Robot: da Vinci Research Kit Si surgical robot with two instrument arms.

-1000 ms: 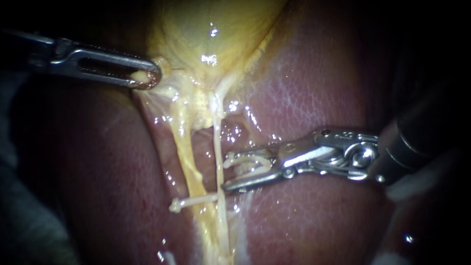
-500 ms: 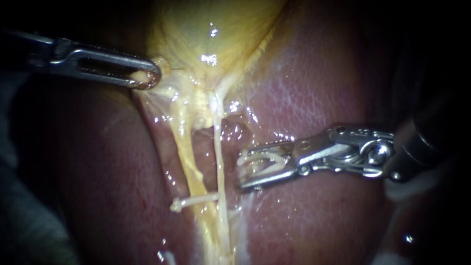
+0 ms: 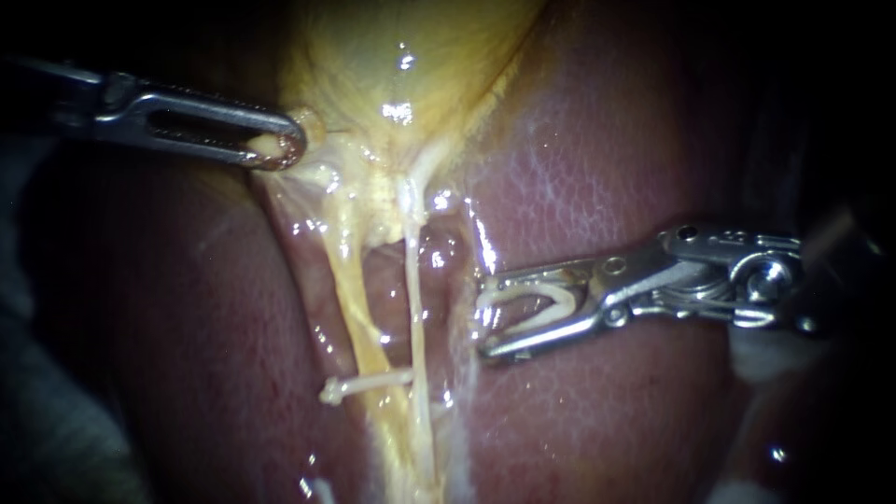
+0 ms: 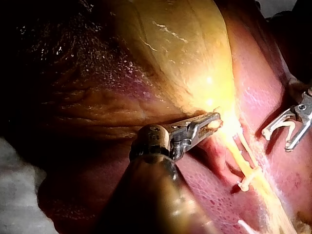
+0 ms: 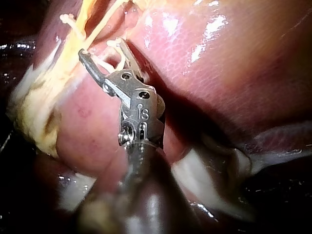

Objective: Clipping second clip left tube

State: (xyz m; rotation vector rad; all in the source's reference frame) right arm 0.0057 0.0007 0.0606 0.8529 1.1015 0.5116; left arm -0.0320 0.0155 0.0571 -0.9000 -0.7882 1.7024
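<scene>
Clamping the gallbladder (image 3: pixel 392 56), the left instrument's (image 3: pixel 278 149) end effector faces the right instrument's (image 3: pixel 485 317), clamped around a clip (image 3: pixel 560 297).

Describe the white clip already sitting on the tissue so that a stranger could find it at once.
Start at the yellow gallbladder and follow the pale strands running down from it over the reddish liver. Low on them a white clip lies crosswise. Unlike the second clip, carried by the right instrument, it is closed on the strands and nothing holds it.
</scene>
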